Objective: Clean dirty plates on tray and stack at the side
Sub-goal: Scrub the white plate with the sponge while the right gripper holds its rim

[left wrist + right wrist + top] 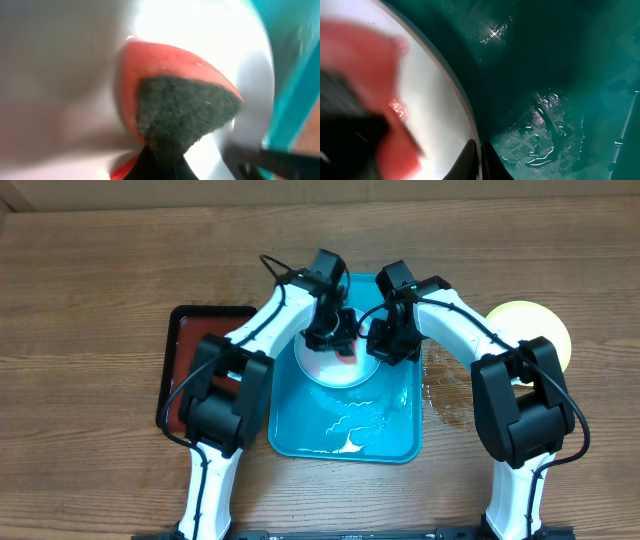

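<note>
Plate [335, 372] under left hand [338, 340], right hand [385, 342] — red tray [185, 330] left, yellow-green plate [530, 325] right

White plate [437, 107] fills left side, curved rim sweeping from top left down to bottom centre. Right gripper [481, 161] at bottom edge: two dark fingertips pinched together, plate rim running into thin slit between them. Turquoise tray [560, 60] floor on right, wet, with glinting water patches [540, 135]. Blurred red mass [362, 55] over plate at far left, dark blurred shape [345, 135] below it.
</note>
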Motion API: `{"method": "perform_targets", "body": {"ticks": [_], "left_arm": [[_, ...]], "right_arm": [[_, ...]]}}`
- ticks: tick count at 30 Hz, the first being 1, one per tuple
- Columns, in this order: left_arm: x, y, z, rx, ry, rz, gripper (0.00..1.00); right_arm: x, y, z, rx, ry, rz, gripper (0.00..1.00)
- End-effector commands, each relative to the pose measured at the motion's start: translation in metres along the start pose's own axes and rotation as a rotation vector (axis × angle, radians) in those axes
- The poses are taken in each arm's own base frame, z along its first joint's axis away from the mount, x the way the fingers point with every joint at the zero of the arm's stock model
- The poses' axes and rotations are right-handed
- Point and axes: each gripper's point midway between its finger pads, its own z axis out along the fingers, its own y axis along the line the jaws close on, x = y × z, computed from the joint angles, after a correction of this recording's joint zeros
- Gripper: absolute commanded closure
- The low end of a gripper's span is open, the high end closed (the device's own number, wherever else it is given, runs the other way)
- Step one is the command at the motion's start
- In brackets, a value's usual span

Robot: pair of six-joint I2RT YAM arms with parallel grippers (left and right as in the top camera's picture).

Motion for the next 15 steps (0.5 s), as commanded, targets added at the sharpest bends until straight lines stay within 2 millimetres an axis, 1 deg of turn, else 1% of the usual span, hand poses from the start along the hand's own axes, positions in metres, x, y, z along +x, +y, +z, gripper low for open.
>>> {"method": "perform_targets", "body": {"ticks": [1, 4, 6, 8, 11, 12, 13, 15], "left_arm": [[0.035, 0.011, 0.015, -0.006, 0.142, -0.032, 0.96], [0.032, 0.034, 0.003, -0.081, 0.131, -0.074, 0.96], [0.028, 0.051, -0.009, -0.141, 0.109, -0.098, 0.96], [0.021, 0.077, -0.028, -0.256, 0.057, -0.122, 0.96], [0.011, 0.101, -0.059, -0.379, -0.025, -0.133, 0.96], [0.008, 0.104, -0.070, -0.398, -0.054, -0.136, 0.96], [0.005, 0.104, -0.086, -0.403, -0.089, -0.125, 0.96], [0.002, 0.096, -0.112, -0.386, -0.149, -0.096, 0.96]], "right_arm": [[0.002, -0.012, 0.010, 0.053, 0.004, 0.007, 0.96], [0.002, -0.012, 0.010, 0.053, 0.004, 0.006, 0.96], [0.002, -0.012, 0.010, 0.053, 0.003, 0.006, 0.96], [0.001, -0.012, 0.010, 0.053, 0.003, 0.006, 0.96], [0.002, -0.012, 0.010, 0.053, 0.003, 0.006, 0.96], [0.002, -0.012, 0.010, 0.053, 0.004, 0.006, 0.96], [0.002, -0.012, 0.010, 0.053, 0.004, 0.007, 0.96], [0.002, -0.012, 0.010, 0.053, 0.004, 0.007, 0.96]]}}
